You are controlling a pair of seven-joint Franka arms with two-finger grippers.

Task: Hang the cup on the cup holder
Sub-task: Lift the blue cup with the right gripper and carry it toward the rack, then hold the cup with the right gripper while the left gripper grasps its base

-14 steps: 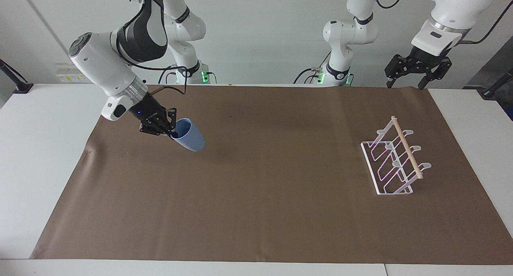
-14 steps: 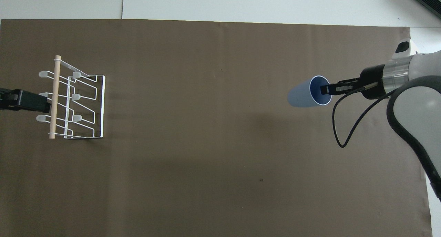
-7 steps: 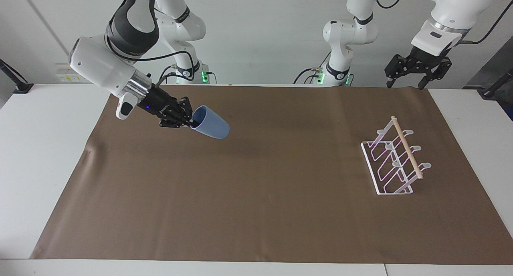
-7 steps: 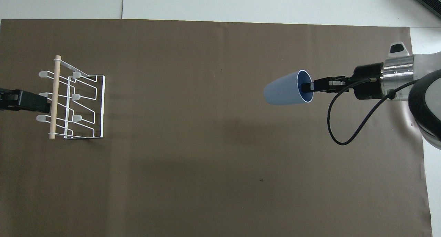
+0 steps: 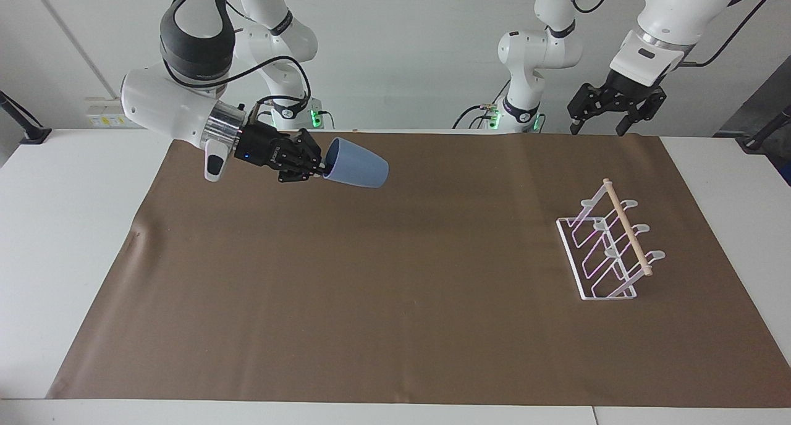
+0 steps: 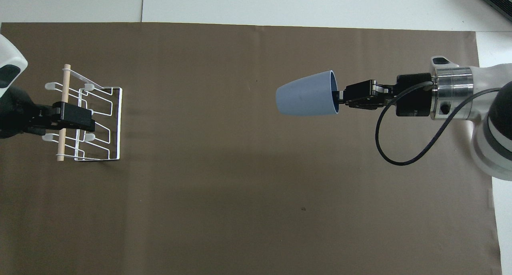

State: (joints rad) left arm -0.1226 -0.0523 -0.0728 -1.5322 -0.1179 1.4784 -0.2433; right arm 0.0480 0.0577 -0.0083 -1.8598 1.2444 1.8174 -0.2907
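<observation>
My right gripper (image 5: 321, 165) is shut on the rim of the light blue cup (image 5: 358, 164), one finger inside it. It holds the cup on its side in the air over the brown mat, base pointing toward the left arm's end; it also shows in the overhead view (image 6: 306, 99) with the right gripper (image 6: 340, 99). The white wire cup holder (image 5: 627, 227) with its wooden dowel stands on the mat at the left arm's end, and shows in the overhead view (image 6: 119, 123). My left gripper (image 5: 595, 127) is open and empty, raised high; from overhead the left gripper (image 6: 82, 119) covers part of the cup holder.
A brown mat (image 5: 395, 301) covers most of the white table (image 5: 68, 239). The two arm bases stand at the robots' edge of the table.
My right gripper has lifted the cup and carried it toward the cup holder, tipping it level. My left gripper has shifted over the cup holder.
</observation>
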